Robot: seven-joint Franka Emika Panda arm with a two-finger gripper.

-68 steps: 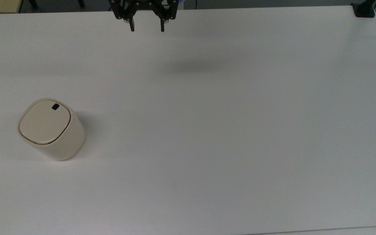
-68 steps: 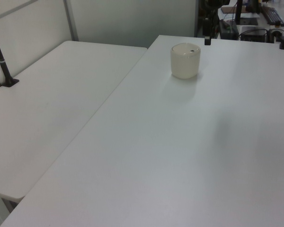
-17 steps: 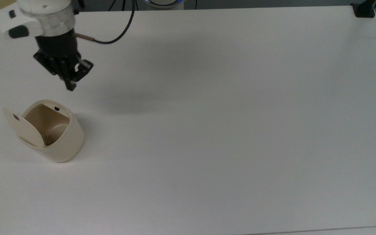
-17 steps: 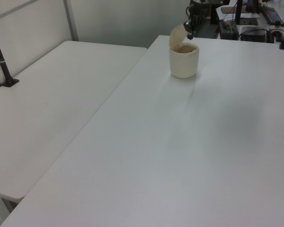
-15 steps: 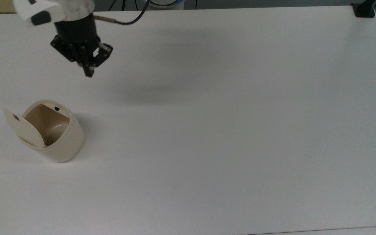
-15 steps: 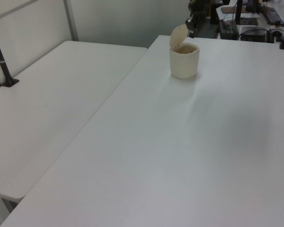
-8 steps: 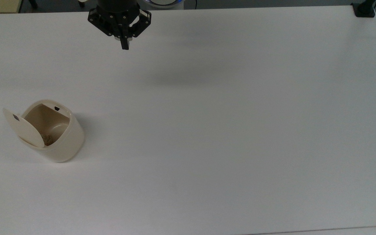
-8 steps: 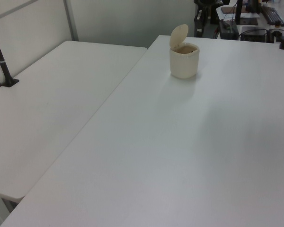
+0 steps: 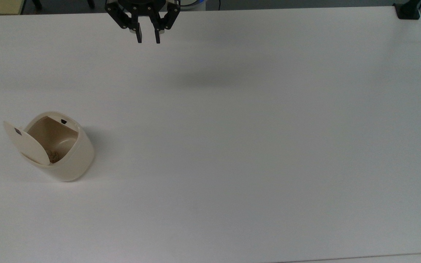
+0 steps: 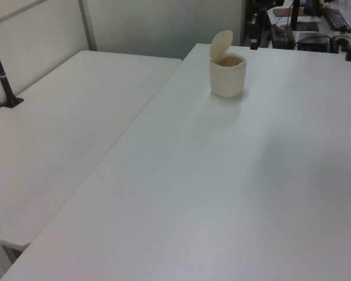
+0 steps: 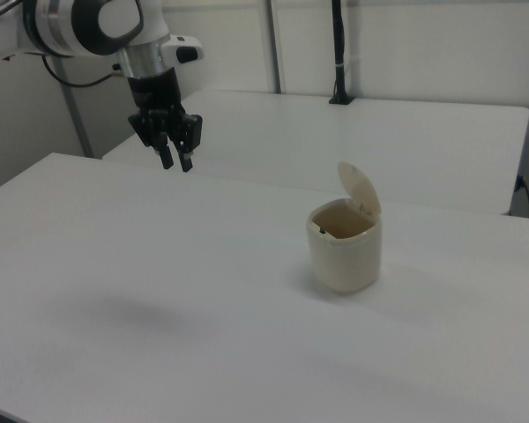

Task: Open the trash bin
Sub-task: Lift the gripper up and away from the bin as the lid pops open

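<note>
We judged the trash bin (image 9: 69,160), lid (image 9: 24,143) upright, light, stiff and tippable, best pressed from above, while our hand (image 9: 148,37) hung released over the counter (image 9: 254,146).

white table (image 9: 254,146) – wide bare top | black clamp (image 9: 408,11) – top view's upper right corner of the table | second white table (image 10: 64,134) – alongside, left view's left | black post (image 10: 1,73) – left edge of second table, cable tied on
</note>
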